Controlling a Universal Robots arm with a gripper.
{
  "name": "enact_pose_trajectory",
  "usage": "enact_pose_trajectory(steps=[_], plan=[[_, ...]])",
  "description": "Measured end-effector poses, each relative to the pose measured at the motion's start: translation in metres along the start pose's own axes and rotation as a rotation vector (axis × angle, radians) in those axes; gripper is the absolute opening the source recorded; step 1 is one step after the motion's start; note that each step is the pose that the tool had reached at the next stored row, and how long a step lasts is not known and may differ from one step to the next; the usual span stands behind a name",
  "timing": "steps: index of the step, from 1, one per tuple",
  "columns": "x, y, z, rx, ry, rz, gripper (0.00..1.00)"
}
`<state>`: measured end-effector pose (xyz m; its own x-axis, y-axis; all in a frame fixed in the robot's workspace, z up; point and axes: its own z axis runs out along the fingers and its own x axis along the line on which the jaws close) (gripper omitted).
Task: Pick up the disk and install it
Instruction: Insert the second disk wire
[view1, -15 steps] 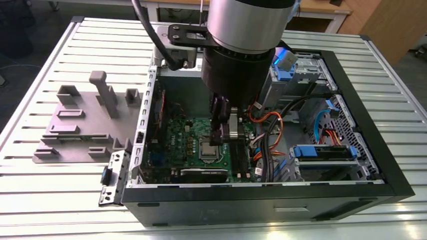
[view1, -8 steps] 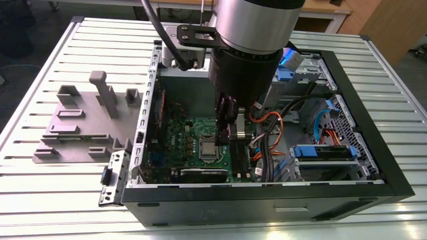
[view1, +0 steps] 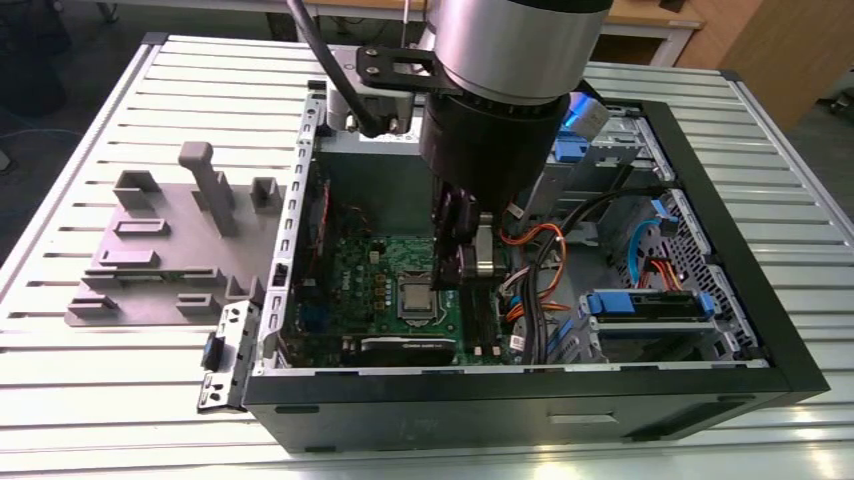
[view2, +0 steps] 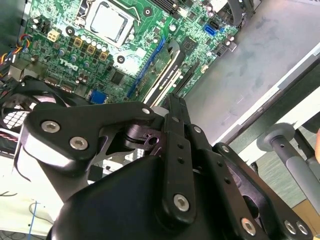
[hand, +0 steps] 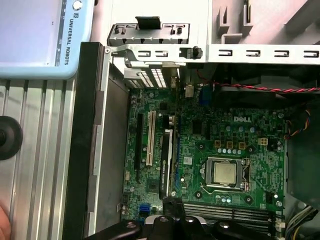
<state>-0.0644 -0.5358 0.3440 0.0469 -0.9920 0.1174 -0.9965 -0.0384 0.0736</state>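
My gripper (view1: 470, 268) hangs over the open computer case (view1: 747, 330), high above the green motherboard (view1: 387, 275). Its fingers (view2: 175, 107) look pressed together with nothing between them, and their tips (hand: 171, 202) point at the board by the end of the graphics card in both wrist views. Above the far end of the case a flat piece with a blue-and-white sheen peeks out from behind the arm. It is a part on my wrist and is mostly hidden. The gripper is on the same arm.
A blue-railed unit (view1: 649, 303) sits in the drive bay at the exterior view's right, among orange and blue cables (view1: 547, 250). A small blue latch (view1: 571, 150) stands near the far bay. A grey fixture block (view1: 167, 240) lies on the slatted table (view1: 107, 390) at the left.
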Motion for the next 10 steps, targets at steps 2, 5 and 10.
enact_pose_trajectory(steps=[2,5,10], plan=[[0.0001,-0.0006,-0.0003,0.0002,-0.0003,0.0,0.11],[0.0003,-0.0068,-0.0008,-0.0006,0.0,0.0,0.11],[0.0013,-0.028,-0.0018,-0.0034,-0.0003,0.0,0.11]])
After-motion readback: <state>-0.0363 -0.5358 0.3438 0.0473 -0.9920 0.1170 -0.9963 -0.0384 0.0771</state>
